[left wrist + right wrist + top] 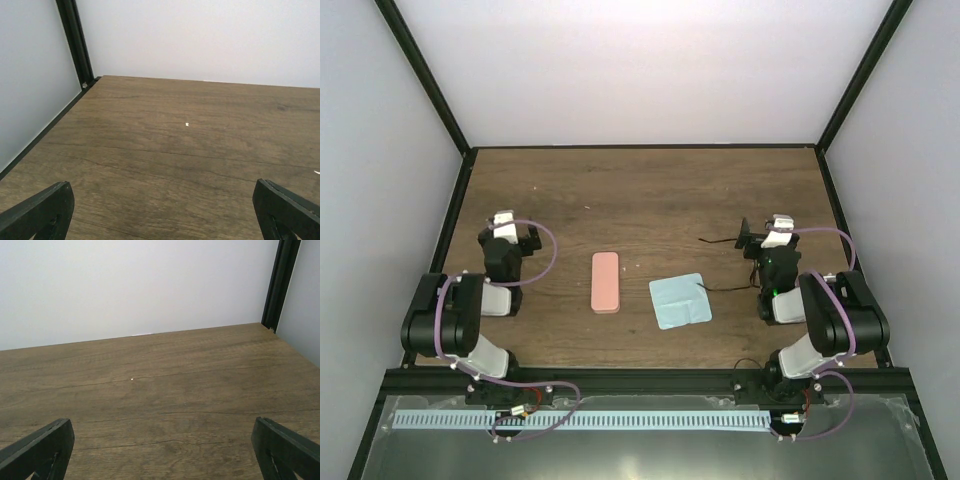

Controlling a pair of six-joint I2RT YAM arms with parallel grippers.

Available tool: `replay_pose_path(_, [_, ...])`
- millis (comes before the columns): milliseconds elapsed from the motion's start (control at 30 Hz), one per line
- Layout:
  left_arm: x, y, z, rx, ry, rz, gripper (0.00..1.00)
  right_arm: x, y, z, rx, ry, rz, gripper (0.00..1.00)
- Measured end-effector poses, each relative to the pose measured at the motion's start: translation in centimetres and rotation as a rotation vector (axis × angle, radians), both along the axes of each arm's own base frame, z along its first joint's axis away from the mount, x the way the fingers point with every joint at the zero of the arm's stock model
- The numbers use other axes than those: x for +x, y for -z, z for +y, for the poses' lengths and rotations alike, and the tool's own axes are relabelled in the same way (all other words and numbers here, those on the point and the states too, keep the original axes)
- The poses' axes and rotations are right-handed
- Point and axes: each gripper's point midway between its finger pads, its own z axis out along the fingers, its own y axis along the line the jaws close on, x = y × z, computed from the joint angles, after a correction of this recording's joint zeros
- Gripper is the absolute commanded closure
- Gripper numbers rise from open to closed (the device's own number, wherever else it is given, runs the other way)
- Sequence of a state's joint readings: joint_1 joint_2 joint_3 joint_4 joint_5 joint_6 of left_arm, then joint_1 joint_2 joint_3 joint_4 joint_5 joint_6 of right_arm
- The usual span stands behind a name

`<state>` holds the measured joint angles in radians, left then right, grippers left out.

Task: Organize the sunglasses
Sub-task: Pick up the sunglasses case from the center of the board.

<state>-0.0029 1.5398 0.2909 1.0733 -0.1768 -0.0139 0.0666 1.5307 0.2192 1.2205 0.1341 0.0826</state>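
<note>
Sunglasses (pixel 718 241) hidden under right arm (pixel 825 320), apparently only temple wires showing; left gripper (pixel 161 205), right gripper (pixel 161 445) agape, empty.

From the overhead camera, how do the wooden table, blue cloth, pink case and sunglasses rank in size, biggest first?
1. wooden table
2. blue cloth
3. pink case, narrower than the cloth
Unranked: sunglasses, mostly hidden by the right arm; only thin black wires show.
</note>
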Motion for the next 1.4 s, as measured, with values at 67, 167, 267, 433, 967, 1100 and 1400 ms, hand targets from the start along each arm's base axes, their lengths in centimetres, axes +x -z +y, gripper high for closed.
replay_pose_path(67, [0.2,0.1,-0.3,0.006,0.021,0.011,0.0,0.0,0.0,0.0,0.0,0.0,0.0,0.0])
replay_pose_path(167, [1.6,-0.1,-0.7,0.012,0.034,0.065,0.0,0.0,0.0,0.0,0.0,0.0,0.0,0.0])
replay_pose_path(267, [3.9,-3.0,-1.3,-0.002,0.06,0.063,0.0,0.0,0.0,0.0,0.001,-0.003,0.001,0.0])
replay_pose_path(433, [5.3,-9.3,-3.6,-0.098,0.033,0.094,0.0,0.0,0.0,-0.5,0.004,-0.008,0.002,0.0])
replay_pose_path(967, [-1.6,-1.7,-15.9,-0.082,0.123,0.675,0.0,2.5,-11.3,1.9,0.221,0.049,0.319,0.0])
replay_pose_path(1100, [-4.4,-0.5,-18.3,-0.078,0.179,0.77,0.0,-2.7,-10.0,5.0,0.217,-0.042,0.451,0.0])
replay_pose_path(1400, [-9.6,1.9,-22.4,-0.064,0.304,0.936,0.0,-5.6,-6.5,3.3,0.297,0.006,0.689,0.0])
